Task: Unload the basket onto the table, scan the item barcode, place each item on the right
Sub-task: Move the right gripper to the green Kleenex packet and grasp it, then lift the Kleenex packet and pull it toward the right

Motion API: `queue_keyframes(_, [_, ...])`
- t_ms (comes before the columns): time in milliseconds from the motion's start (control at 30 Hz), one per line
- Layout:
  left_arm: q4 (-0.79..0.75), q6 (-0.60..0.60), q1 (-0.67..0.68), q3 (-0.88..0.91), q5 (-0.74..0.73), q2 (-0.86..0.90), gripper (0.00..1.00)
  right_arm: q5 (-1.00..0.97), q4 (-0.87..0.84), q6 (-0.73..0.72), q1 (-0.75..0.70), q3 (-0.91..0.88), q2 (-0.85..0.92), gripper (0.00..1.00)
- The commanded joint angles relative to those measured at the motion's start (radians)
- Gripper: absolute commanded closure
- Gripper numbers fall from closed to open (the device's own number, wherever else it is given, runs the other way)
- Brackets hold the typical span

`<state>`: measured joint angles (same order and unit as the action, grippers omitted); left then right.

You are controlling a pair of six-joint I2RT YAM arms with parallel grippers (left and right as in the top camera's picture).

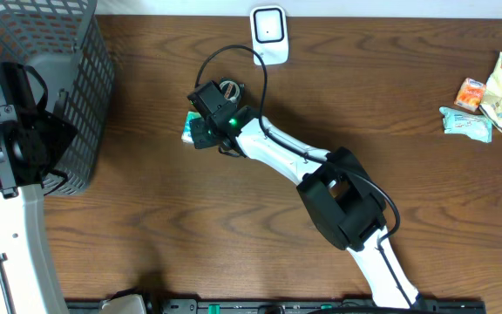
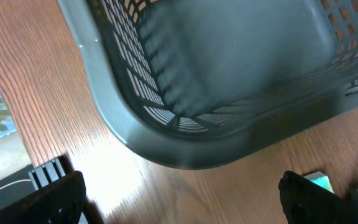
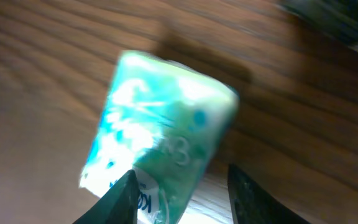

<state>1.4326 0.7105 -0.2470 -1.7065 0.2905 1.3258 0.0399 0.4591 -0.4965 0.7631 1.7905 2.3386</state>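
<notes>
Overhead | teal-and-white soft plastic packet on wood surface, 7 o'clock of white box scanner | right gripper jaws part-open astride it; left gripper jaws wide | early: grasp, lift and scan all remain.

This looks like a robot lab bench dressed up as a shop checkout. Two robot arms, the left arm and the right arm, are mounted at a wood-grain surface, with a black rail along its front edge. The shop side shows in the props: a grey mesh basket like a store's, a small white scanner at the far edge, and a few snack packs lying loose on the right. No shelves or till show.
</notes>
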Motion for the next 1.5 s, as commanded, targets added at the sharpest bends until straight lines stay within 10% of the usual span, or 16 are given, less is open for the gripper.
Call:
queue_keyframes(0, [0.002, 0.009, -0.005, 0.002, 0.010, -0.007, 0.02, -0.183, 0.074, -0.011, -0.010, 0.008, 0.008, 0.62])
queue_keyframes(433, [0.002, 0.009, -0.005, 0.002, 0.010, -0.007, 0.02, -0.442, 0.548, 0.025, -0.047, 0.010, -0.187, 0.67])
queue_keyframes(667, [0.002, 0.009, -0.005, 0.002, 0.010, -0.007, 0.02, -0.159, 0.472, 0.246, -0.020, 0.010, -0.234, 0.58])
queue_keyframes(1000, [0.002, 0.009, -0.005, 0.002, 0.010, -0.007, 0.02, -0.018, 0.446, 0.034, 0.001, -0.040, -0.157, 0.97])
queue_keyframes(1467, [0.002, 0.009, -0.005, 0.002, 0.010, -0.007, 0.02, -0.222, 0.407, -0.090, -0.117, -0.119, -0.132, 0.85])
